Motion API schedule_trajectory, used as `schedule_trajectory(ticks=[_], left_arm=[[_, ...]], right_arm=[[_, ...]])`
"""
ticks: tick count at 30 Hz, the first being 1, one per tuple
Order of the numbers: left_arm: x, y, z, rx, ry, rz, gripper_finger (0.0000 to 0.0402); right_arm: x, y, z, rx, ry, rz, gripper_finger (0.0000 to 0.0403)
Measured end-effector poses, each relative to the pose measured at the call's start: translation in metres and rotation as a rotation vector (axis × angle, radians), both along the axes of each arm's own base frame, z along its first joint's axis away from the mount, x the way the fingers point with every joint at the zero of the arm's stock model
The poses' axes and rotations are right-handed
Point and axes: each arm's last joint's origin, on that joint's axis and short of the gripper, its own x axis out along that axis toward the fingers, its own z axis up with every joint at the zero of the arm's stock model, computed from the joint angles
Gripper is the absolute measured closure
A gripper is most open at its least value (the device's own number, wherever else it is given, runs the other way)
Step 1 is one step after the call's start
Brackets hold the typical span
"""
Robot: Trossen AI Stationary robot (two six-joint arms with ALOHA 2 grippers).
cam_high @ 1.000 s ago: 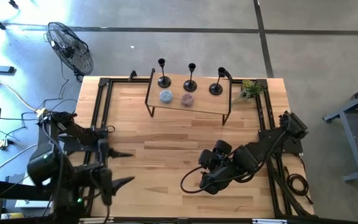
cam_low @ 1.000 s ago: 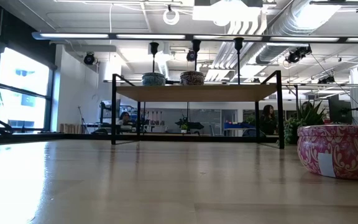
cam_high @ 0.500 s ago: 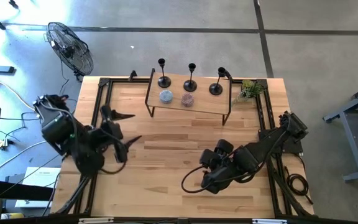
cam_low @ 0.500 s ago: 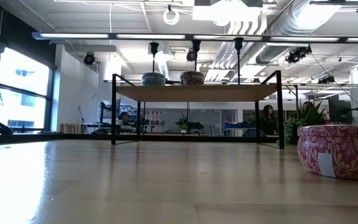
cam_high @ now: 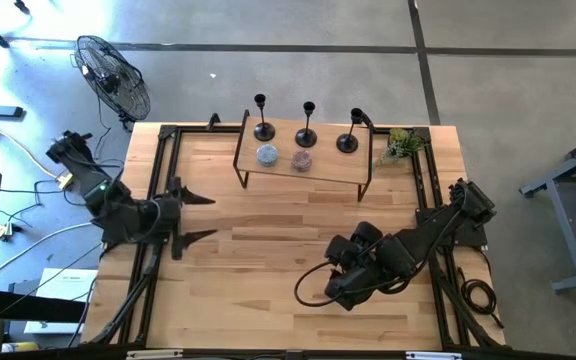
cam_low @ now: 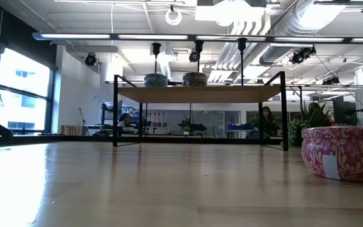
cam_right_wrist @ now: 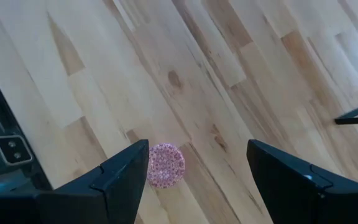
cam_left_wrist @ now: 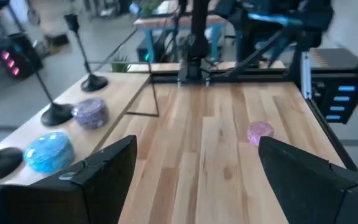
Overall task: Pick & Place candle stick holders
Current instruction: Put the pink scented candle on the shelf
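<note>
Three black candle stick holders (cam_high: 263, 128) (cam_high: 307, 134) (cam_high: 348, 140) stand on their round bases along the far side of a small wooden shelf (cam_high: 328, 172). In the low view they rise above the shelf top (cam_low: 198, 49). The left wrist view shows all three of their bases (cam_left_wrist: 95, 81) (cam_left_wrist: 56, 113). My left gripper (cam_high: 202, 217) (cam_left_wrist: 197, 180) hangs open near the table's left side, pointing across the table. My right gripper (cam_high: 340, 285) (cam_right_wrist: 197, 180) hangs open over the near right part and points steeply down. A pink tin (cam_right_wrist: 165, 165) lies below it on the table.
A blue tin (cam_high: 267, 154) and a purple-pink tin (cam_high: 303, 158) sit on the shelf in front of the holders. The pink patterned tin (cam_low: 342, 151) (cam_left_wrist: 260, 132) stands on the table. A small plant (cam_high: 403, 145) is at the far right corner. A fan (cam_high: 113, 75) stands on the floor.
My left gripper has swung from the table's near left corner toward the far edge and turned, staying open. My right gripper has kept its place.
</note>
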Motion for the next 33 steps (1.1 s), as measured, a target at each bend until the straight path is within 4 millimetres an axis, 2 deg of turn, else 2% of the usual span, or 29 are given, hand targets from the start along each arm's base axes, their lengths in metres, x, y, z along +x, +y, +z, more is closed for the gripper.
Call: schedule_trajectory(ticks=[10, 14, 24, 28, 33], left_arm=[[-0.019, 0.016, -0.085, -0.021, -0.079, -0.068, 0.0071], [-0.024, 0.018, -0.1, -0.075, -0.107, -0.136, 0.0071], [-0.024, 0.017, -0.138, -0.135, -0.043, -0.188, 0.0071], [-0.024, 0.016, -0.145, -0.136, -0.056, -0.193, 0.0071], [-0.024, 0.013, -0.157, -0.101, -0.028, -0.298, 0.0071]], right_arm=[[0.0, -0.001, 0.0, -0.025, -0.005, 0.019, 0.0135], [0.0, -0.001, 0.0, -0.029, -0.001, 0.03, 0.0135], [0.001, -0.001, 0.001, -0.031, -0.012, 0.028, 0.0135], [0.001, -0.001, 0.001, -0.042, -0.019, 0.025, 0.0135], [0.001, -0.001, 0.001, -0.041, -0.021, 0.025, 0.0135]])
